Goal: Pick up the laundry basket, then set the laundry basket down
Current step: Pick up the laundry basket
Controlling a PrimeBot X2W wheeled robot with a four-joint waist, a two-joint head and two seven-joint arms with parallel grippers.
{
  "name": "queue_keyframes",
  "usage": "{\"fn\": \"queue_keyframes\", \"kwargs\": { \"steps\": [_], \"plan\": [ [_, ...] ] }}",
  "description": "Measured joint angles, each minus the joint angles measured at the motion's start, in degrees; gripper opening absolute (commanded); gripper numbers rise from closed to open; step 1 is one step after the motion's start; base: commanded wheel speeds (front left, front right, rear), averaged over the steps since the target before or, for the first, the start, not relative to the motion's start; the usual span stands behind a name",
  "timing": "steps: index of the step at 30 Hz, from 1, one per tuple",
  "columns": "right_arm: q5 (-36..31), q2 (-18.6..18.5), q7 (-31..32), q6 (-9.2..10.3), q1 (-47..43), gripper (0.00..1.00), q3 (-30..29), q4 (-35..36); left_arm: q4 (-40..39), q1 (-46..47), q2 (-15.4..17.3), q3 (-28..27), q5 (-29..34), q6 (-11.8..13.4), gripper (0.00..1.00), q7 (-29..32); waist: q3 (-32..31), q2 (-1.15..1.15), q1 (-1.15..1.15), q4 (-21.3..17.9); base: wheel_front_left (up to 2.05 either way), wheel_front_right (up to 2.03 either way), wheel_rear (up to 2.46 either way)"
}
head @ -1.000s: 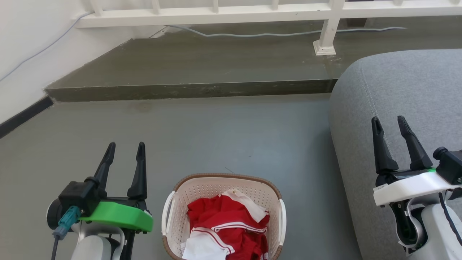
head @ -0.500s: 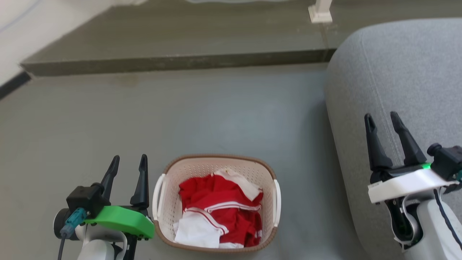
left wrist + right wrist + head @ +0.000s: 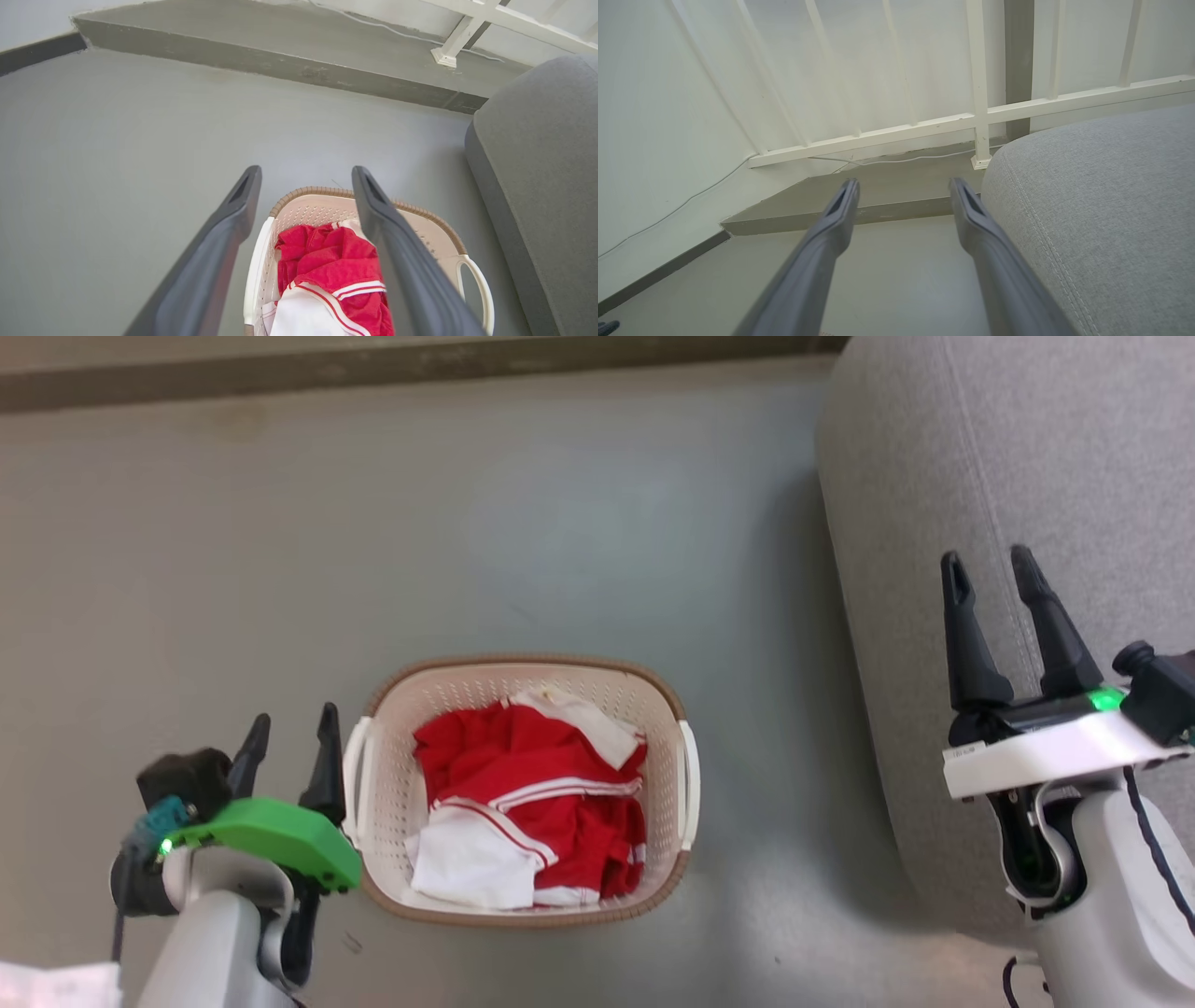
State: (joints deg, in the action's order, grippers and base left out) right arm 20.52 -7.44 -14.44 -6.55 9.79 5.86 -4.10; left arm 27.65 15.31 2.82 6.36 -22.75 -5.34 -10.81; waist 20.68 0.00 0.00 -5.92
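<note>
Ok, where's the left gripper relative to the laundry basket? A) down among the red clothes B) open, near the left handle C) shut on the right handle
B: the left gripper has its jaws apart by the laundry basket's left handle, gripping nothing.

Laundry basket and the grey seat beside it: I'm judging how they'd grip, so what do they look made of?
Laundry basket: looks like moulded plastic, cream and matt, with rows of holes; its brown rim imitates weave, probably plastic too. Grey seat: woven fabric upholstery, matt, with a stitched seam.
</note>
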Motion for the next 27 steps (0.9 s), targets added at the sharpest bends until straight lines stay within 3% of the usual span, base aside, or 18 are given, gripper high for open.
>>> {"fn": "queue_keyframes", "kwargs": {
  "steps": [27],
  "plan": [
    [0.2,2.2,-0.2,-0.51,11.6,1.0,2.1,1.4,22.1,18.4,5.7,-0.5,-1.6,-1.2,1.0,10.7,20.7,0.0,0.01,-6.5,0.0,0.0,0.0]
  ]
}}
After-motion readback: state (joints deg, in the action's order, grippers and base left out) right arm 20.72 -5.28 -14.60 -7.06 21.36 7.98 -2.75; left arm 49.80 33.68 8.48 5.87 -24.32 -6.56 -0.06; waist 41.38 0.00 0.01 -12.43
